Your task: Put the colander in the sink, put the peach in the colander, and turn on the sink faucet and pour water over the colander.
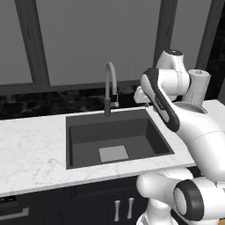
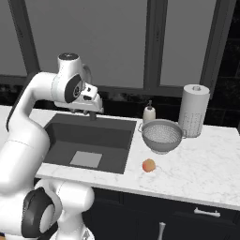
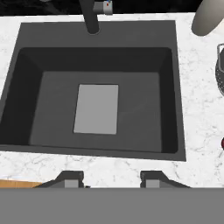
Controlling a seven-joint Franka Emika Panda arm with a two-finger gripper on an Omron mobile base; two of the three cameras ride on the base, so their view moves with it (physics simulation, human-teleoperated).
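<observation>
**White marble counter, dark sink, colander and peach off to the side**

White marble countertop (image 2: 201, 173) runs under tall grey window panes, with the dark grey sink (image 2: 58, 136) set into it as the landmark. Its basin holds nothing but the lighter square drain plate (image 3: 96, 108). At the sink's back edge rises the gooseneck sink faucet (image 1: 110, 85), its dark base post on the sink's dark back ledge and a small side lever on the post.

To the right of the sink, on the marble just past its right rim, sits the perforated metal colander (image 2: 162, 135), upright. A small soap dispenser bottle (image 2: 149, 112) stands just behind the colander, and a paper towel roll (image 2: 194, 110) stands upright beside it, further from the sink. The red-orange peach (image 2: 148, 165) lies on the marble in front of the colander, near the sink's front right corner, apart from the bowl.

The gripper (image 3: 112, 180) hangs above the sink, looking straight down into the basin; in the right base view it hovers over the back of the sink, near the faucet. Its two dark fingertips (image 3: 70, 179) stand partly apart with nothing between them, and they appear over the marble strip beside the basin. Colander and peach both lie well to the side of the fingers, past the sink's right rim; in the hand view just a sliver of each shows at the right edge
</observation>
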